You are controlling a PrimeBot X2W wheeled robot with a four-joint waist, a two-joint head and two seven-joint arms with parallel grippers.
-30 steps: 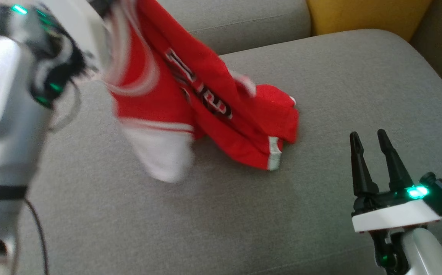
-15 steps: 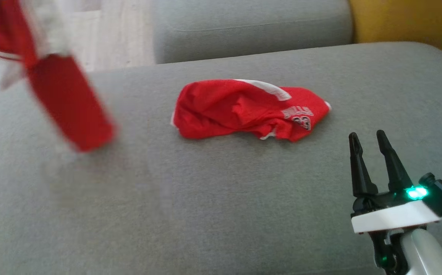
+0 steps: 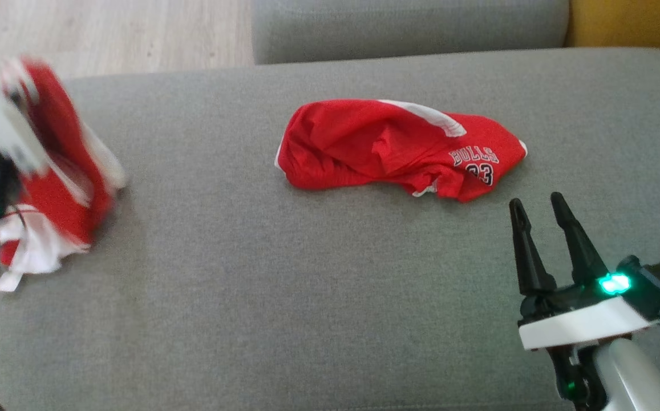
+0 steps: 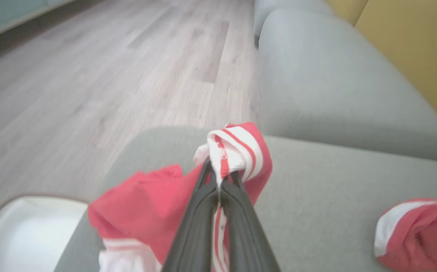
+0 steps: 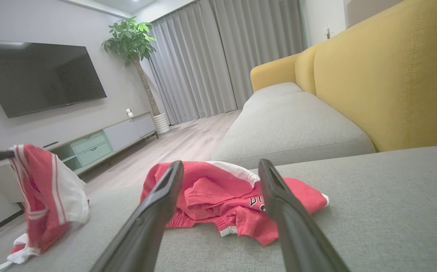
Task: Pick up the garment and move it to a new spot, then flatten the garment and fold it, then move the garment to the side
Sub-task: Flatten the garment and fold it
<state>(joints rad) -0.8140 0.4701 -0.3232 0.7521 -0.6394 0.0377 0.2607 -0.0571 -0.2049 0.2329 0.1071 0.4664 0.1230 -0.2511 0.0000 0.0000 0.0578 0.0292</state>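
Observation:
My left gripper (image 4: pixel 220 174) is shut on the striped white-and-red hem of a red and white garment (image 3: pixel 56 188). This garment (image 4: pixel 146 204) hangs from the fingers at the sofa cushion's left end, its lower part touching the cushion, and it looks blurred in the head view. It also shows in the right wrist view as the garment (image 5: pixel 40 196) at the left. A second red garment with "BULLS 23" lettering (image 3: pixel 387 148) lies crumpled in the cushion's middle. My right gripper (image 3: pixel 535 202) is open and holds nothing, just in front of that second garment (image 5: pixel 218 196).
The wide grey seat cushion (image 3: pixel 307 297) has another grey cushion (image 3: pixel 409 28) behind it and a yellow backrest (image 5: pixel 392 75) to the right. Wooden floor (image 3: pixel 107 34) lies beyond the left edge. A white container (image 4: pixel 25 223) sits low beside the cushion.
The head camera has shifted. My left gripper swung the held garment leftward and down to the cushion's left end, uncovering the second garment. The right gripper moved a little.

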